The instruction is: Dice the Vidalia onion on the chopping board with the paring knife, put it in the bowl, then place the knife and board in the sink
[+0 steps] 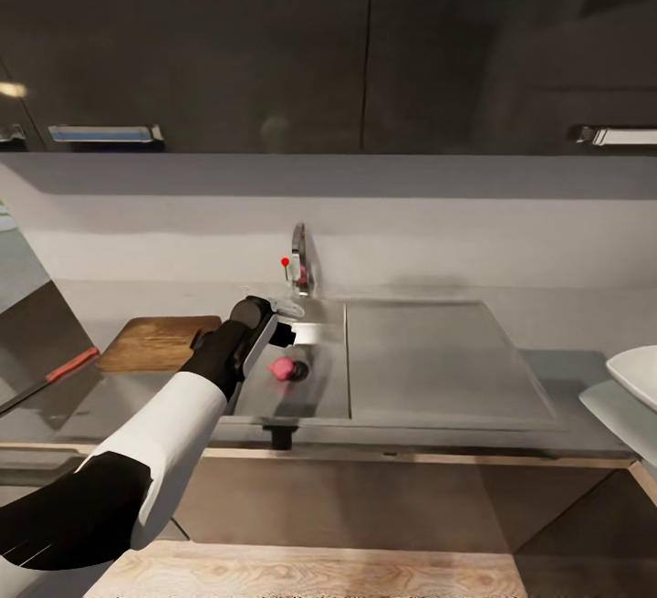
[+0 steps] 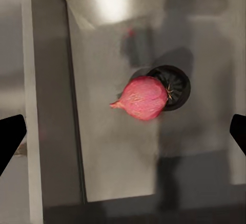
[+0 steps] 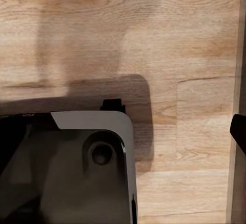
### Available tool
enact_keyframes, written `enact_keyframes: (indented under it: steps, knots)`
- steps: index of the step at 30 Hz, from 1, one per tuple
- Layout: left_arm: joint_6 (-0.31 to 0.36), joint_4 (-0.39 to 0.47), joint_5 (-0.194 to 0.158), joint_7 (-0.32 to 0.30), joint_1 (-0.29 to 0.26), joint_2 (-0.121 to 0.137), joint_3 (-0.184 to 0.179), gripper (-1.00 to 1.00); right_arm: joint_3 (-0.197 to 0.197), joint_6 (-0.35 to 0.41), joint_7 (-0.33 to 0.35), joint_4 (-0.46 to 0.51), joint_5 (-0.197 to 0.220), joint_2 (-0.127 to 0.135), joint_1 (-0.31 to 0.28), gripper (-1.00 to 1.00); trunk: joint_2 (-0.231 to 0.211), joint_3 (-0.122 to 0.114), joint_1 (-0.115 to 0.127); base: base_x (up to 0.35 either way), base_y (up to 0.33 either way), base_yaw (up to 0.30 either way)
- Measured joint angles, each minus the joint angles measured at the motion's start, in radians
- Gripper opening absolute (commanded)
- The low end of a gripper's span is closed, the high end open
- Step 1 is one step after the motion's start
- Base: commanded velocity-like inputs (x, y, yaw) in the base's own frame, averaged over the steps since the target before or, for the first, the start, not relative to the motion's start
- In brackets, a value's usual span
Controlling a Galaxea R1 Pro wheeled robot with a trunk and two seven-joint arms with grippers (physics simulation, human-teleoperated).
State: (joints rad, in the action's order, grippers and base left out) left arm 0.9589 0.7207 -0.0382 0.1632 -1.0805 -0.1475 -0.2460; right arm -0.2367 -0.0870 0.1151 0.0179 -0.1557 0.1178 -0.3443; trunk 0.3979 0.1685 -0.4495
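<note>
Now, onion: Vidalia onion lies beside the sink drain.
Left claw: fingers apart, directly above it.
Right claw: state cannot be told.

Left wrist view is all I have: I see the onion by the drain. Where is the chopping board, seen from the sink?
Observer: The chopping board lies on the countertop, just left of the sink.
Operator: And the knife?
Observer: Further left, an orange-red handle, the knife's; its blade runs out past the picture's left edge.
Operator: And the bowl?
Observer: The white bowl sits at the countertop's far right, cut by the picture's edge.
</note>
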Motion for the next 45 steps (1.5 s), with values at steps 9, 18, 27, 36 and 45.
enact_keyframes:
  steps: [9,18,27,36,45]
  knots:
    - [-0.018,0.002,-0.165,-0.003,0.000,0.001,-0.001,1.00,0.000,0.000,-0.001,0.000,0.000,0.000,0.000,1.00,0.000,0.014,0.000,0.000,0.000,0.000]
    - [-0.048,-0.006,-0.205,-0.002,0.000,0.004,-0.001,1.00,0.000,0.000,0.000,0.000,0.000,0.001,0.000,1.00,0.000,0.029,0.000,0.000,0.000,0.000]
    - [-0.053,-0.035,-0.203,0.003,0.000,0.006,-0.001,1.00,0.000,-0.001,0.000,0.000,0.000,0.000,0.000,1.00,0.000,0.043,0.000,0.019,0.000,0.000]
    - [-0.104,-0.080,-0.200,0.006,0.000,0.007,-0.002,1.00,0.000,-0.001,0.000,0.000,0.000,-0.002,0.000,1.00,0.000,0.058,0.000,0.087,0.000,0.000]
    - [-0.112,-0.089,-0.200,0.006,0.000,0.007,-0.002,1.00,0.000,-0.001,0.000,0.000,0.000,-0.002,0.000,1.00,0.000,0.072,0.000,0.203,0.000,0.000]
